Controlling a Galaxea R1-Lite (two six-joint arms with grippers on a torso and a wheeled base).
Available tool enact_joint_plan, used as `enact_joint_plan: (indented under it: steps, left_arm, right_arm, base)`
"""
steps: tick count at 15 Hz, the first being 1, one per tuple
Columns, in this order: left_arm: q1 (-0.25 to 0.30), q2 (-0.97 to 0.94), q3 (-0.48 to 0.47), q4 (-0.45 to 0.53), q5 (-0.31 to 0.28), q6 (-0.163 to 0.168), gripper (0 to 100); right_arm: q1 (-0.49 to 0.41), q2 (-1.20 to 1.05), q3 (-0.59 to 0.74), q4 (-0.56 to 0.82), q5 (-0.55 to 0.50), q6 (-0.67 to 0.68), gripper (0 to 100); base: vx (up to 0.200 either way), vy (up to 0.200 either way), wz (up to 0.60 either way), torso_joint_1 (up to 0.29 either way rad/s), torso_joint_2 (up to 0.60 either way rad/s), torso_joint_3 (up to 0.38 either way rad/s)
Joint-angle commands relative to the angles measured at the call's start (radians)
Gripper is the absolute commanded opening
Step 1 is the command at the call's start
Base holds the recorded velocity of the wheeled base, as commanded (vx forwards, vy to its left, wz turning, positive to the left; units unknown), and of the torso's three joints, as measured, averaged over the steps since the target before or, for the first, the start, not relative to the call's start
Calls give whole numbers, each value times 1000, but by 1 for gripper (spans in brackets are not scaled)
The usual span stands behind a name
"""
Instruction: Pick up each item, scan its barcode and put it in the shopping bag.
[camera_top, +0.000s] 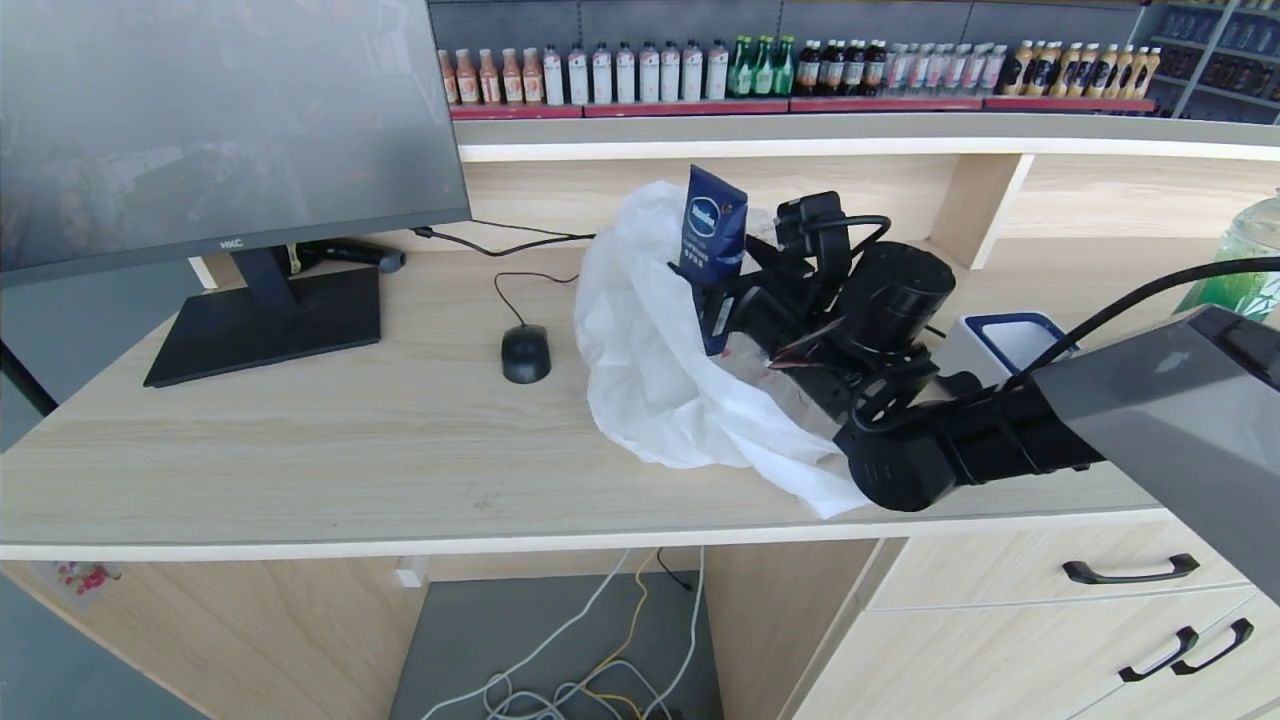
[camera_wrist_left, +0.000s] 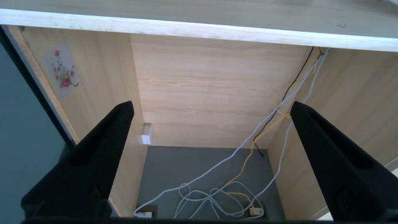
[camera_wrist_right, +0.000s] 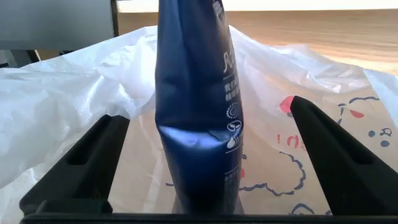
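- The right gripper (camera_top: 716, 318) is hanging over the mouth of the white shopping bag (camera_top: 650, 380) on the wooden counter (camera_top: 350, 450).
- In the right wrist view, the right gripper (camera_wrist_right: 208, 112) is holding its jaws spread wide. A dark blue pouch (camera_wrist_right: 196, 93) is standing between the fingers (camera_wrist_right: 93, 162), with a gap showing on either side.
- It cannot be told whether the pouch's lower end is resting against the gripper's base.
- In the head view, the blue pouch (camera_top: 713, 225) is standing nearly upright. Its top is rising above the bag's rim and its lower part is sitting inside the opening.
- The bag (camera_wrist_right: 68, 93) is lying crumpled, with its open side facing the right arm.
- The left gripper (camera_wrist_left: 212, 106) is held out in front of the counter edge with its jaws wide apart and nothing between them. It is facing loose cables (camera_wrist_left: 249, 162) in the recess.
- A monitor (camera_top: 200, 120) and a black mouse (camera_top: 525, 353) are sitting on the counter to the left of the bag.
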Motion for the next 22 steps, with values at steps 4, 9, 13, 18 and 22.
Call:
enact_joint_plan:
  steps: [4, 9, 13, 18, 22]
  left_arm:
    - [-1, 0, 0, 0, 0, 0, 100]
    - [1, 0, 0, 0, 0, 0, 100]
    - [-1, 0, 0, 0, 0, 0, 100]
    - [1, 0, 0, 0, 0, 0, 100]
    - [-1, 0, 0, 0, 0, 2, 100]
  right_arm:
    - [3, -187, 167, -21, 0, -41, 100]
    - [0, -216, 238, -39, -3, -53, 100]
    - [14, -270, 442, -209, -27, -51, 100]
    - [59, -434, 765, -380, -55, -54, 100]
    - [60, -515, 827, -380, -56, -50, 100]
  base:
    - [0, 0, 0, 0, 0, 0]
    - [0, 0, 0, 0, 0, 0]
    - [0, 0, 0, 0, 0, 0]
    - [0, 0, 0, 0, 0, 0]
    - [0, 0, 0, 0, 0, 0]
